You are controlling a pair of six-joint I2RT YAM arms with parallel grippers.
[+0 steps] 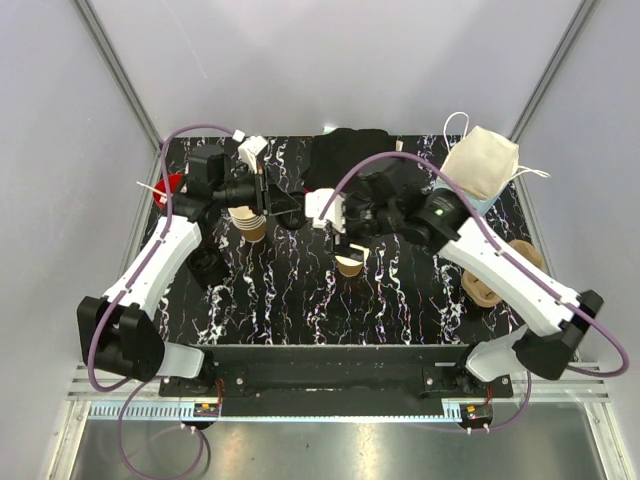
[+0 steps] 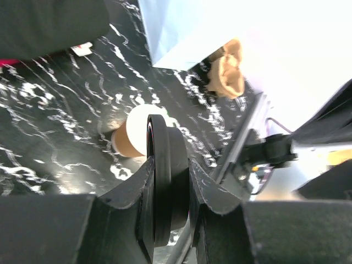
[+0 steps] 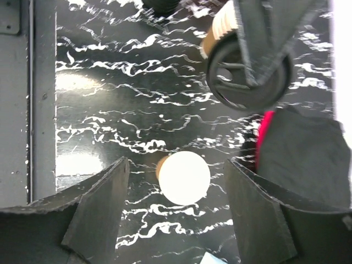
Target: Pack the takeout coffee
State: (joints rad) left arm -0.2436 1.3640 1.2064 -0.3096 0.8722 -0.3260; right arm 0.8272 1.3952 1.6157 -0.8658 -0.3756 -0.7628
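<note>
Black plastic fills your left end effector (image 2: 169, 212): its fingers are clamped on the lid (image 2: 166, 159), one on each face, pinching it near the rim. Your right end effector (image 3: 176, 162) is spread wide and hovers over the cup (image 3: 184, 177), with a finger to either side and neither touching it. The cup stands upright and uncovered near the middle of the desk (image 1: 300, 300), its cream inside showing. The lid is held apart from it, toward the left arm's side.

I judge you are at the lidding step, and packing has not begun. Next, carry the lid across, level it, centre it on the rim and press evenly. The finger under the lid will likely meet the rim first, so seat one edge and let go before pushing. Closing the right fingers lightly on the wall would steady the cup; it is paper, so it may tip or crush.

A stack of cups (image 1: 250, 222) stands just beside the left end effector, close enough to clip as you swing. The red cup (image 1: 170, 187) sits at the left edge. A cream bag (image 1: 480, 162) and a tan cup carrier (image 1: 500, 275) lie to the right. The right wrist itself crowds the space above the cup.
</note>
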